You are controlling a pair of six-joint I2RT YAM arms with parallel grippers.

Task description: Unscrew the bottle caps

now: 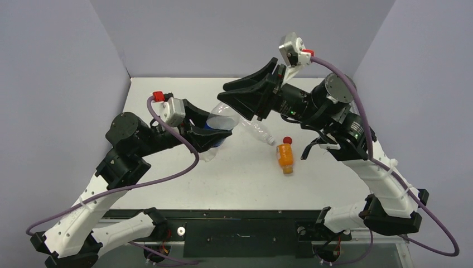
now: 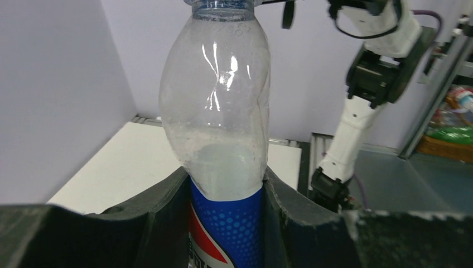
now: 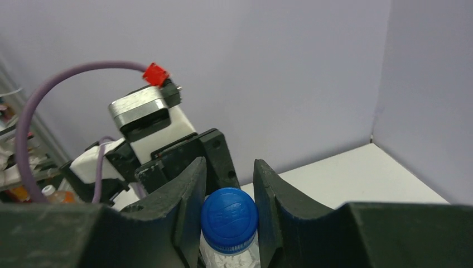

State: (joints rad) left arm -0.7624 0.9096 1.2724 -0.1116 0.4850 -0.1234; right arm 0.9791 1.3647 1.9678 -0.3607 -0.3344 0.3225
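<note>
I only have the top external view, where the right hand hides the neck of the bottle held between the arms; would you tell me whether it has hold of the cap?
Observer: Yes. The right wrist view shows the right hand shut on the bottle's blue cap, one finger on each side.
Operator: Thank you. And the other arm's grip?
Observer: In the left wrist view, the left hand is shut on the body at the blue label.
Operator: Is any liquid inside?
Observer: None shows above the label; the clear wall only looks misted.
</note>
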